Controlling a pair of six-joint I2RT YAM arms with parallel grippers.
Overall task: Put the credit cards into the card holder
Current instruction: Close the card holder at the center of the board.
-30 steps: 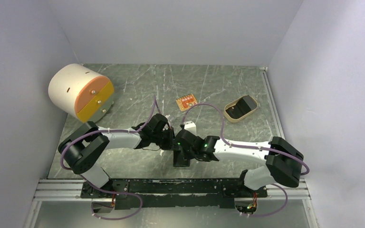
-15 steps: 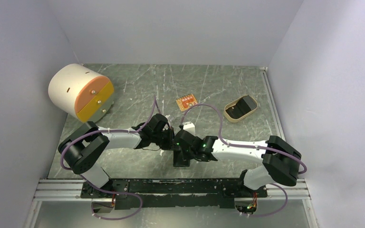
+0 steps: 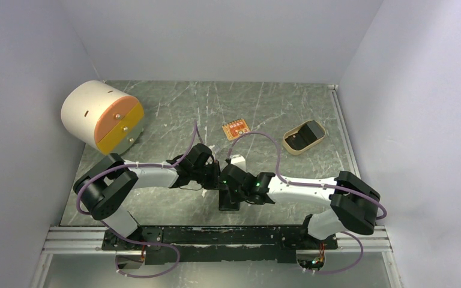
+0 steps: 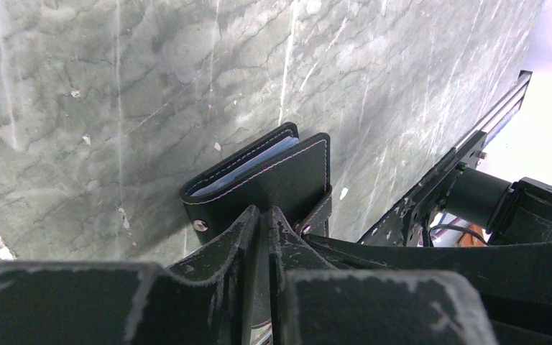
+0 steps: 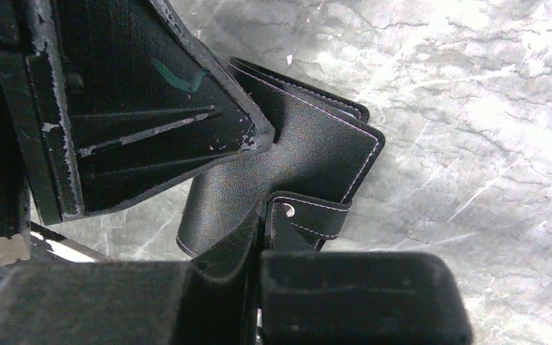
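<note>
Left hand (image 4: 262,219) and right hand (image 5: 264,215) pinch card holder (image 4: 287,172) edges.

Card holder (image 4: 277,176) boxed in: left gripper (image 4: 264,213) clamped on it from left, right gripper (image 5: 264,217) from right, near side open. Far side of card holder: bare table (image 3: 264,111), passable. Well beyond: orange board (image 3: 236,128), tan tray (image 3: 296,150) far-right, drum box (image 3: 90,111) far-left, all apart from it.
</note>
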